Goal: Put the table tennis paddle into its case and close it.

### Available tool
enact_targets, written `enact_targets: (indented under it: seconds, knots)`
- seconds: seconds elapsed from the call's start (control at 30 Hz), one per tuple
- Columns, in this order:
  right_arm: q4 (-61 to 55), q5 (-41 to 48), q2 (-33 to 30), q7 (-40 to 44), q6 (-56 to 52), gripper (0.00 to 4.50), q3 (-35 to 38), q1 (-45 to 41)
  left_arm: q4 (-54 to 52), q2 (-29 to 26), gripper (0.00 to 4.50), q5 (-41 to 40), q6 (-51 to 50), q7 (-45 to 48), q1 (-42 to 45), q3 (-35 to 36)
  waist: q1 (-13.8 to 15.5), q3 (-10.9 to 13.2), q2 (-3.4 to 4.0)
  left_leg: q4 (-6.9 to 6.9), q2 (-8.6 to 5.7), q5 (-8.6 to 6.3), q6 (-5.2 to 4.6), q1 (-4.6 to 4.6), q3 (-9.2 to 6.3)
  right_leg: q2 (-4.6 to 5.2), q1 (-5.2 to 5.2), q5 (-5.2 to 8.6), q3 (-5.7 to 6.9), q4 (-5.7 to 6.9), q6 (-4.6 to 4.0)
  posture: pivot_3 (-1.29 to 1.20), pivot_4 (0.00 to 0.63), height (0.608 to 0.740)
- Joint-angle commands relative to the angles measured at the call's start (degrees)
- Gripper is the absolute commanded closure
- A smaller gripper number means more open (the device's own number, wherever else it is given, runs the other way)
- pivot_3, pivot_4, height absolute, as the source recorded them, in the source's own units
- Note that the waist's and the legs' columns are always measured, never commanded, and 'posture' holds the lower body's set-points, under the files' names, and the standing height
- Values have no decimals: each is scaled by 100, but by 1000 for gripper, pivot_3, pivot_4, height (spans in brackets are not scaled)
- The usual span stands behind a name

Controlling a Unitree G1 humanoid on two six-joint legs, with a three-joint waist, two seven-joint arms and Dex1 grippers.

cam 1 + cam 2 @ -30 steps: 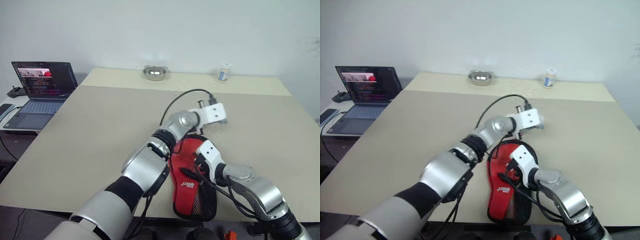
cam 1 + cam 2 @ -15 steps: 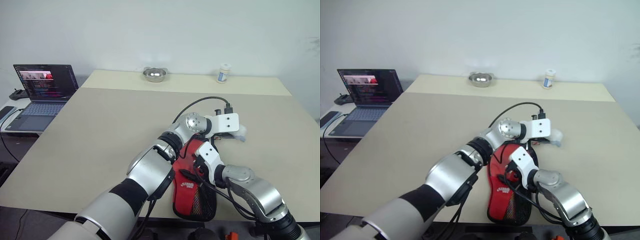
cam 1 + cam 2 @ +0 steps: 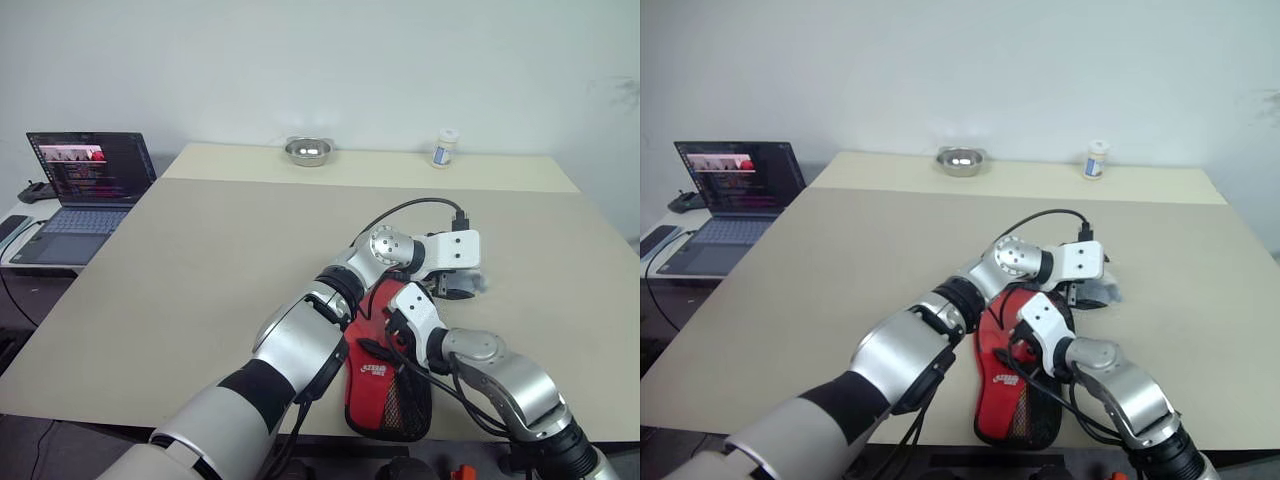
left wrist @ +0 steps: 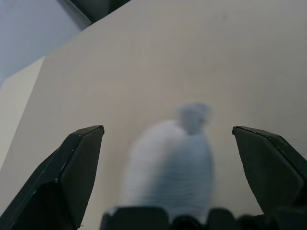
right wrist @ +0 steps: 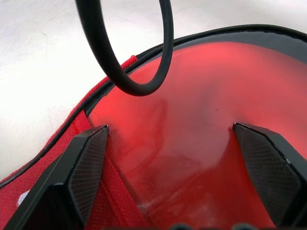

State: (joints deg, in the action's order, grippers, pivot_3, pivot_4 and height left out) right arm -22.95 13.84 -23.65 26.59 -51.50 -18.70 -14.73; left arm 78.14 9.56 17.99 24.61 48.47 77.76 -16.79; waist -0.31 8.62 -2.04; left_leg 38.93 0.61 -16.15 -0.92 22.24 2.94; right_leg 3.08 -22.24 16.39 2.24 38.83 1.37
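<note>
- The case point(image 3: 385, 385) lies near the front edge of the beige table point(image 3: 200, 260), red side up, with white lettering and a black mesh pocket at the end nearest the robot.
- In the right wrist view the table tennis paddle point(image 5: 192, 129) shows its glossy red face inside the case, whose black-trimmed edge curves around it; the case is unzipped at this end.
- How much of the paddle is inside cannot be judged from the head views, since both arms cover the far end of the case.
- The right gripper point(image 5: 172, 143) hovers close over the red face, its two black fingers point(image 5: 81, 167) spread wide to either side, with nothing between them.
- A black cable point(image 5: 124, 52) loops across that view above the case's edge.
- The left gripper point(image 4: 168, 158) reaches across to the right, beyond the far end of the case, over a pale object on the table.
- Its fingers point(image 4: 72, 172) stand wide apart and clamp nothing.
- A pale, blurred rounded shape point(image 4: 170, 158) lies between them in the left wrist view; it is a separate object on the table, but what it is cannot be made out.
- A small steel bowl point(image 3: 308, 150) and a small white bottle point(image 3: 445, 148) stand near the table's far edge, well apart from the case.
- An open laptop point(image 3: 80, 185) sits on a side surface to the left of the table.
</note>
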Motion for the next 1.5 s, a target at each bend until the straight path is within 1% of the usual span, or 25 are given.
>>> enact_targets:
  seconds: [0.03,0.13,0.27,0.4,0.53,0.57,0.6,0.67,0.7,0.8,0.9,0.97,1.0,1.07,1.13,1.17,1.27,1.37,1.5]
  knots:
    - [708,-56,38,114,-349,0,-389,163,-220,313,33,10,136,-509,-8,44,-6,0,0,0,0,0,0,-1,0,0,0,0,-1,0,1,0,150,740]
    - [690,-51,110,106,-409,0,-317,89,-214,178,33,61,168,-731,31,27,-20,0,-1,0,3,0,0,-8,1,0,2,2,-4,4,4,0,150,740]
    - [509,17,193,48,-566,0,-91,10,-203,-103,33,-223,-67,-823,100,362,-42,1,-1,0,5,1,1,-12,2,-1,3,2,-4,6,5,0,150,740]
    - [-177,161,111,-11,-914,0,289,-204,-235,-694,33,-551,-234,-810,47,820,-64,7,2,-2,5,0,1,-10,3,1,0,1,-5,6,4,0,150,740]
    - [-1245,615,35,12,-1605,0,893,-487,-398,-1242,33,-1081,-263,-283,-116,1380,-74,17,9,-7,5,1,3,20,-2,2,-22,-14,2,7,-23,0,150,740]
    - [-1455,726,23,15,-1800,0,1040,-555,-453,-1341,33,-1161,-229,-148,-174,1447,-68,17,10,-5,4,1,4,43,-6,3,-42,-15,5,7,-24,0,150,740]
    - [-1750,933,10,74,-2057,0,1296,-651,-558,-1468,33,-1269,-160,186,-304,1502,-64,18,11,-2,1,2,4,75,-7,5,-77,-15,4,10,-25,0,150,740]
    - [-2135,1249,3,158,-2439,0,1663,-781,-725,-1622,33,-1415,-89,665,-507,1550,-29,21,16,1,-3,5,10,106,-6,6,-107,-16,5,8,-26,0,150,740]
    - [-2282,1396,35,181,-2626,0,1868,-849,-808,-1678,33,-1481,-112,835,-605,1577,-7,21,17,1,-3,12,22,110,-6,6,-107,-15,7,2,-26,0,150,740]
    - [-2693,1864,-67,341,-3279,0,2659,-1195,-1126,-1851,33,-1668,-244,1205,-1025,1623,22,22,18,-1,-5,8,18,123,-10,9,-108,-15,12,-22,-26,0,150,740]
    - [-2905,2250,-355,616,-3779,0,3391,-1513,-1667,-1893,33,-1864,-462,1797,-1485,1505,31,25,21,1,-10,-1,3,129,-12,14,-107,-15,12,-24,-26,0,150,740]
    - [-2868,2381,-705,761,-3911,0,3787,-1592,-2133,-1896,33,-1983,-688,2259,-1803,1354,39,25,22,2,-10,-1,1,129,-15,15,-107,-15,13,-22,-26,0,150,740]
    - [-2822,2420,-852,800,-3937,0,3919,-1594,-2328,-1896,33,-2016,-802,2381,-1925,1298,40,25,22,2,-11,-2,0,128,-17,15,-106,-15,14,-22,-26,0,150,740]
    - [-2550,2281,-1443,829,-3767,0,4129,-1368,-2828,-1978,33,-1926,-880,2808,-2292,970,40,28,27,1,-10,-2,0,128,-19,14,-106,-15,15,-22,-27,0,150,740]
    - [-2346,2222,-1803,817,-3606,0,4222,-1210,-3228,-2089,33,-1863,-943,3084,-2554,711,35,28,27,0,-12,-2,-1,128,-19,14,-104,-15,14,-23,-27,0,150,740]
    - [-2253,2221,-1934,825,-3512,0,4245,-1138,-3403,-2141,33,-1891,-1000,3199,-2656,633,34,29,28,0,-11,-2,-1,128,-18,13,-104,-15,12,-23,-27,0,150,740]
    - [-1670,1852,-2420,742,-2862,0,4113,-771,-3774,-2136,33,-2028,-1286,3388,-2849,473,28,31,32,1,-7,-1,-2,123,-16,9,-104,-15,8,-11,-28,0,150,740]
    - [-1239,1570,-2606,668,-2245,0,3856,-581,-3775,-2157,33,-1909,-1248,3341,-2916,309,26,31,32,6,-10,-1,-3,115,-15,9,-100,-15,5,0,-27,0,150,740]
    - [-574,1271,-2644,705,-1517,0,3440,-536,-3369,-2083,33,-1718,-1161,2992,-2936,161,20,31,35,6,-9,0,-4,105,-9,4,-97,-15,0,6,-27,0,150,740]
